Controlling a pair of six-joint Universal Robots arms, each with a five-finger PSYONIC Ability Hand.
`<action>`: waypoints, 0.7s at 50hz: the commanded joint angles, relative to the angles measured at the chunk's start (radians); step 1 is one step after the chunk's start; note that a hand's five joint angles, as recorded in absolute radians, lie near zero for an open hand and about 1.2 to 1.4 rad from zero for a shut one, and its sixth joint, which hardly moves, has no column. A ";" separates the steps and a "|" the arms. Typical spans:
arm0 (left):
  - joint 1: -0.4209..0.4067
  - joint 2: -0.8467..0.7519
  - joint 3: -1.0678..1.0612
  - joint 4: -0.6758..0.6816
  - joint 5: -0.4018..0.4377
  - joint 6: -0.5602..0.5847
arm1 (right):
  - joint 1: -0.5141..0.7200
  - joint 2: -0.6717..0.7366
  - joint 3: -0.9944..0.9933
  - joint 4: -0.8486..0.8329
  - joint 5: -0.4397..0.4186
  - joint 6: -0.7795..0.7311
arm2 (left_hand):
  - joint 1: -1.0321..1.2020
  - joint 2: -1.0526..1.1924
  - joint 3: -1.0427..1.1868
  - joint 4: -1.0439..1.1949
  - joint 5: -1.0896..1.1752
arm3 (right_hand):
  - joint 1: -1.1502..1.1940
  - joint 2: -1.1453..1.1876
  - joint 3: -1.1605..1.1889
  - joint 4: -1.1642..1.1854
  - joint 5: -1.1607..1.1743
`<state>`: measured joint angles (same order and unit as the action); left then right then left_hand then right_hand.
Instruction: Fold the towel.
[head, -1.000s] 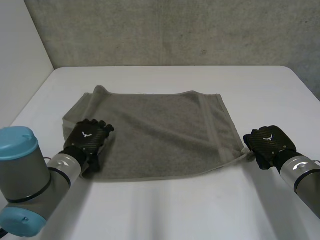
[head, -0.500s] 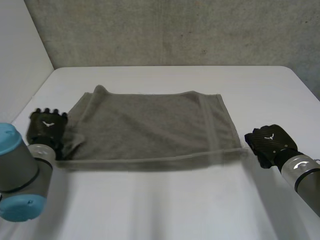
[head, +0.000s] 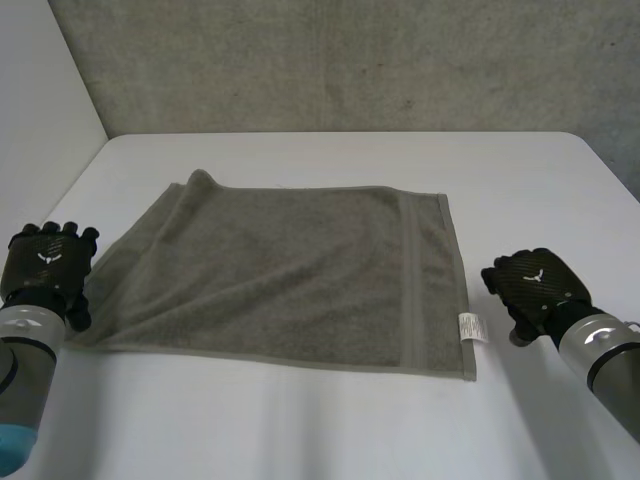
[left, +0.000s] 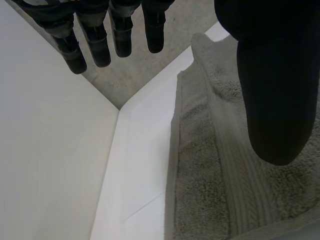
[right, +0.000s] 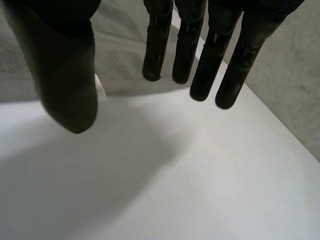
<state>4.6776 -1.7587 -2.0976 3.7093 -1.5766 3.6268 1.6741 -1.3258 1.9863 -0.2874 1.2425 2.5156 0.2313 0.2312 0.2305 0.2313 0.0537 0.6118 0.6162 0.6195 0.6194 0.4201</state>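
Observation:
The grey towel (head: 290, 270) lies spread flat on the white table (head: 330, 430), one layer, with a white label (head: 470, 327) at its near right corner. My left hand (head: 48, 262) hovers just off the towel's near left corner. In the left wrist view its fingers (left: 115, 30) are straight and its thumb (left: 275, 90) hovers over the towel's edge (left: 210, 190), holding nothing. My right hand (head: 530, 283) sits on the table a little right of the label. Its fingers (right: 200, 55) are straight and apart from the thumb, with the towel (right: 120, 55) beyond its fingertips.
A concrete wall (head: 350, 60) runs behind the table's far edge. A white wall (head: 40, 100) stands close along the left side. Bare table lies in front of the towel and to its right.
The left hand slid off the towel to the left, drawing the near left corner out, and the towel now lies flat. The right hand has let go of the near right corner and opened.

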 joint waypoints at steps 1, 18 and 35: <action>-0.001 0.004 -0.034 0.064 0.018 -0.034 | 0.133 -0.084 0.032 0.005 0.006 0.110 | 0.026 0.026 0.027 0.026 0.029 | -0.072 -0.076 -0.080 -0.079 -0.055; 0.044 0.067 -0.160 0.233 0.285 -0.030 | 0.182 0.005 0.020 0.011 0.005 0.201 | 0.059 0.059 0.059 0.059 0.062 | -0.069 -0.073 -0.077 -0.076 -0.052; 0.058 0.077 -0.165 0.231 0.282 -0.039 | 0.180 0.091 -0.006 0.005 0.005 0.200 | 0.047 0.047 0.048 0.047 0.050 | -0.104 -0.108 -0.112 -0.112 -0.087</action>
<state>4.7354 -1.6810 -2.2644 3.9414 -1.2909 3.5882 1.8545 -1.2526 1.9911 -0.2843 1.2471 2.7144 0.2474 0.2470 0.2471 0.2464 0.0738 0.5516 0.5812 0.5703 0.5889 0.3572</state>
